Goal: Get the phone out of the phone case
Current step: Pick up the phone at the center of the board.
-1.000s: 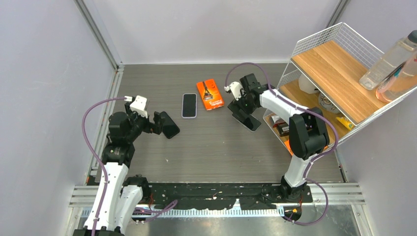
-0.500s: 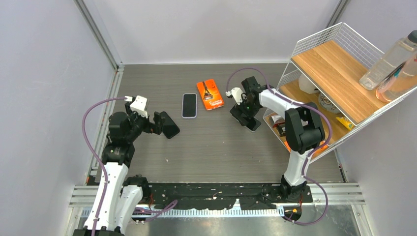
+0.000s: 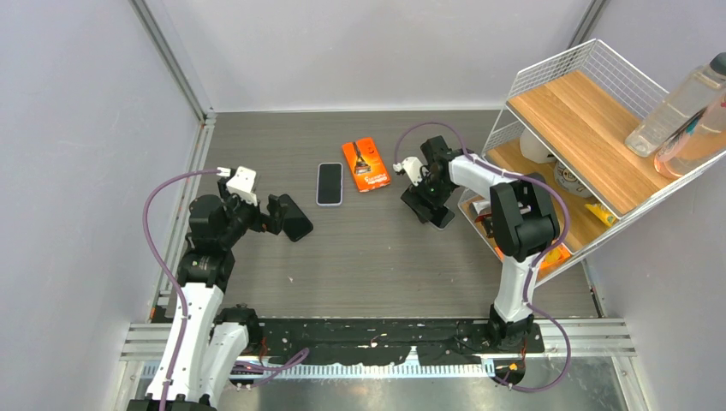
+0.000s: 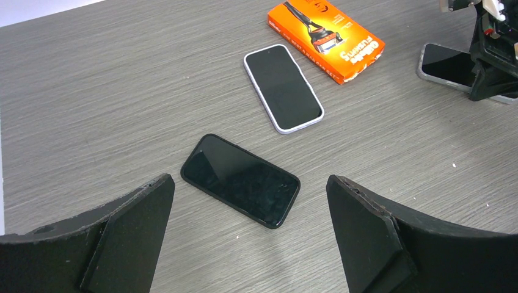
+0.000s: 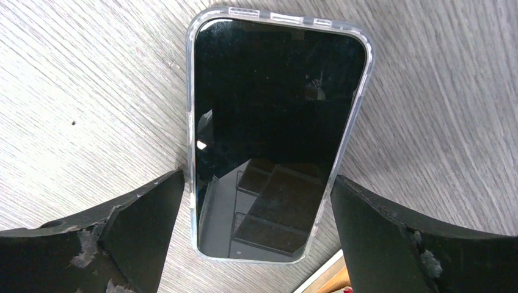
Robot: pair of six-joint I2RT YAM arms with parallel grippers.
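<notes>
A phone in a clear case (image 5: 275, 122) lies flat, screen up, beside the wire rack; only its end shows in the top view (image 3: 442, 218). My right gripper (image 5: 256, 183) is open and low over it, one finger on each long side of its near end (image 3: 425, 203). A phone in a black case (image 4: 240, 179) lies ahead of my open, empty left gripper (image 4: 249, 183), which hovers above the table (image 3: 276, 214). A third phone in a pale case (image 3: 330, 183) lies screen up mid-table.
An orange razor box (image 3: 365, 164) lies beside the pale-cased phone. A wire rack with wooden shelves (image 3: 591, 103) stands at the right, holding bottles (image 3: 676, 103) on top and small items below. Its lower corner sits close to the clear-cased phone.
My right gripper has come down and settled over the clear-cased phone. The left arm and the phones have not moved.
</notes>
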